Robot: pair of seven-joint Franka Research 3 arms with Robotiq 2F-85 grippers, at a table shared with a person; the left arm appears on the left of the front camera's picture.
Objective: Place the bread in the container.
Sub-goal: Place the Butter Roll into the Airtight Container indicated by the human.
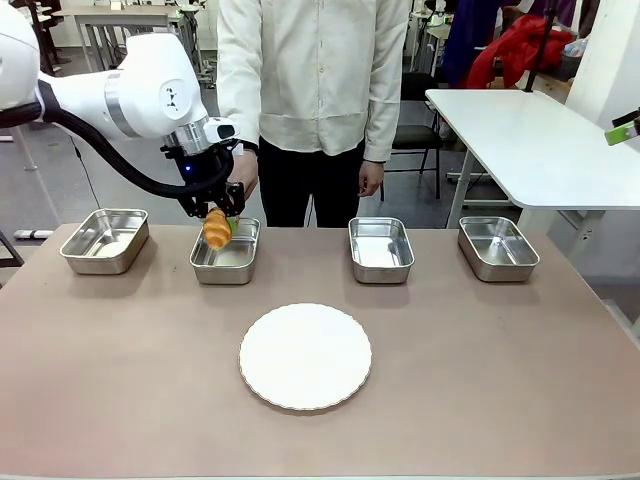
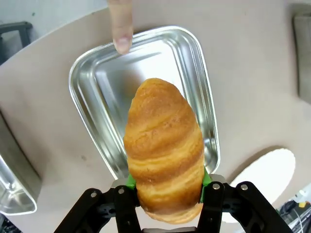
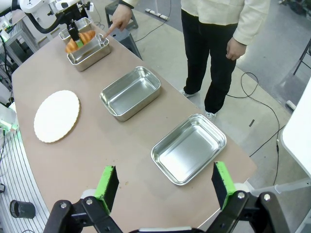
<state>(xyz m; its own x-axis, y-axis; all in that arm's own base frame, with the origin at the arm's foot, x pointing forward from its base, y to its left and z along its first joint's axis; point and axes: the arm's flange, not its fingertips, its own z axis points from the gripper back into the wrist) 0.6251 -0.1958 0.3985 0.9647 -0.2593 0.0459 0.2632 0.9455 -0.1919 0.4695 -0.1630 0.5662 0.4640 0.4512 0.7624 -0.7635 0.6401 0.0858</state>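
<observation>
The bread (image 1: 215,229), a golden-brown croissant, is held roughly level in my left gripper (image 1: 217,222), which is shut on it just above the container (image 1: 225,262), the second steel tray from the left. In the left wrist view the green pads (image 2: 130,180) clamp the bread (image 2: 164,141) at its near end, and the container (image 2: 194,63) lies directly beneath. A person's finger (image 2: 121,24) touches the container's far rim. My right gripper (image 3: 165,182) stands open, high above the table's right end, with nothing between its fingers. From there the bread (image 3: 80,41) shows over the container (image 3: 90,54).
Three more steel trays stand in the same row: far left (image 1: 105,240), centre right (image 1: 380,248) and far right (image 1: 497,247). A round white plate (image 1: 305,357) lies in the middle near my side. The person (image 1: 315,80) stands at the far edge.
</observation>
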